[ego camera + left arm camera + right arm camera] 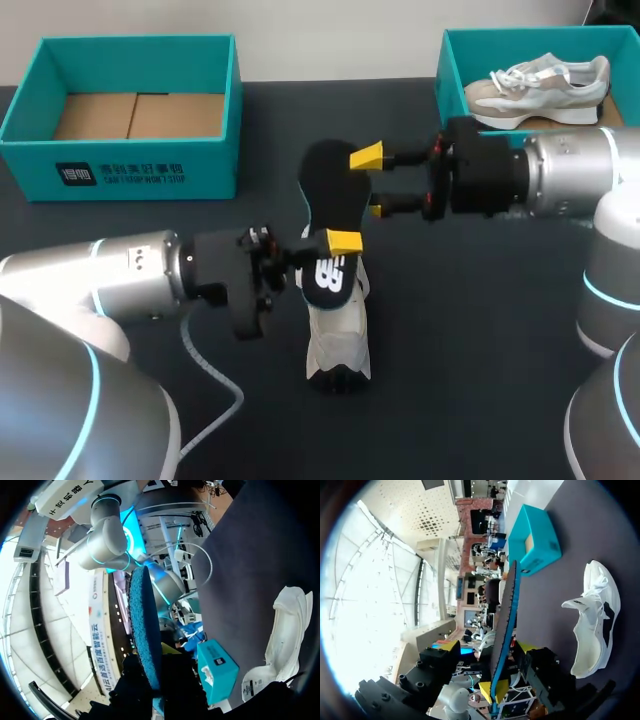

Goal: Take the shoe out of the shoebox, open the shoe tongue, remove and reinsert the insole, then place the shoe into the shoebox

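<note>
- Black insole point(333, 195): held in air above shoe point(338, 340); L gripper point(335, 252) clamped on heel end, R gripper point(372, 183) spread astride toe end.
- Reinsertion, as judged: feed toe-first into shoe mouth, tongue kept back.
- L box point(120, 165): bare cardboard floor.
- R box point(452, 60): holds second shoe point(540, 85).
</note>
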### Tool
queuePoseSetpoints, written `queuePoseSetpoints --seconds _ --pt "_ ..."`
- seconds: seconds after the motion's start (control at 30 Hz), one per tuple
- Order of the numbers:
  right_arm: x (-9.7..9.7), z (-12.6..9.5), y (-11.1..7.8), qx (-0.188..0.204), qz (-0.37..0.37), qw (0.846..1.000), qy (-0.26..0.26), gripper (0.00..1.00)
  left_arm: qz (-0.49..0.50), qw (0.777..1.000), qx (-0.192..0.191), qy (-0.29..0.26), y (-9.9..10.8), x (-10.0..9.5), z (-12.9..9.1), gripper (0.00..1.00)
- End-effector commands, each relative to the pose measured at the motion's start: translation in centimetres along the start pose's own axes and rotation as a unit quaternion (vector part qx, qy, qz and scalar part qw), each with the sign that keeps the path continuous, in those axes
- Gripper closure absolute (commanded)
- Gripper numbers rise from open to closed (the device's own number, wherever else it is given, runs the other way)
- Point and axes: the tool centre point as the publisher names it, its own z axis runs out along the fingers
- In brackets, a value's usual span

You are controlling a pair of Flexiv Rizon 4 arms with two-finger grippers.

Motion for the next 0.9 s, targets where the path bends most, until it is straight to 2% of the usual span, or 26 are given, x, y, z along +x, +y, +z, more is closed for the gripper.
queuePoseSetpoints --seconds 0.03,0.17,0.2,0.37,0.5,0.7,0.73,0.77,0.8,0.9 --pt "-0.6 1.1 -0.1 -0.003 0.001 1.000 0.005 0.56 0.003 1.000 0.005 -0.001 0.8 0.4 1.3 1.00" --pt "-0.8 1.1 -0.3 -0.005 0.004 1.000 0.007 0.65 0.004 1.000 0.011 -0.001 0.7 0.5 1.4 1.00" --pt "-0.9 1.1 -0.3 -0.006 0.005 1.000 0.007 0.74 0.004 1.000 0.012 -0.002 0.6 0.5 1.4 1.00" --pt "-0.9 1.0 -0.3 -0.007 0.007 1.000 0.008 0.85 0.002 1.000 0.012 0.000 0.6 0.6 1.3 1.00" --pt "-0.9 1.2 -0.1 0.000 0.007 1.000 0.010 1.00 0.003 1.000 0.018 0.001 0.5 0.6 1.3 1.00" --pt "-1.0 1.2 -0.1 -0.002 0.011 1.000 0.008 1.00 -0.002 1.000 0.022 -0.002 0.1 0.6 1.3 1.00" --pt "-1.0 1.2 -0.2 -0.003 0.012 1.000 0.007 1.00 -0.002 1.000 0.019 -0.006 0.1 0.5 1.2 0.63" --pt "-1.0 1.1 -0.2 -0.004 0.012 1.000 0.006 1.00 -0.006 1.000 0.020 -0.007 0.0 0.4 1.1 0.51" --pt "-1.0 1.0 -0.2 -0.004 0.013 1.000 0.005 1.00 -0.007 1.000 0.020 -0.007 0.1 0.3 1.0 0.00" --pt "-1.1 0.7 -0.1 -0.005 0.015 1.000 0.003 1.00 -0.014 1.000 0.013 -0.009 0.5 0.0 0.3 0.00"
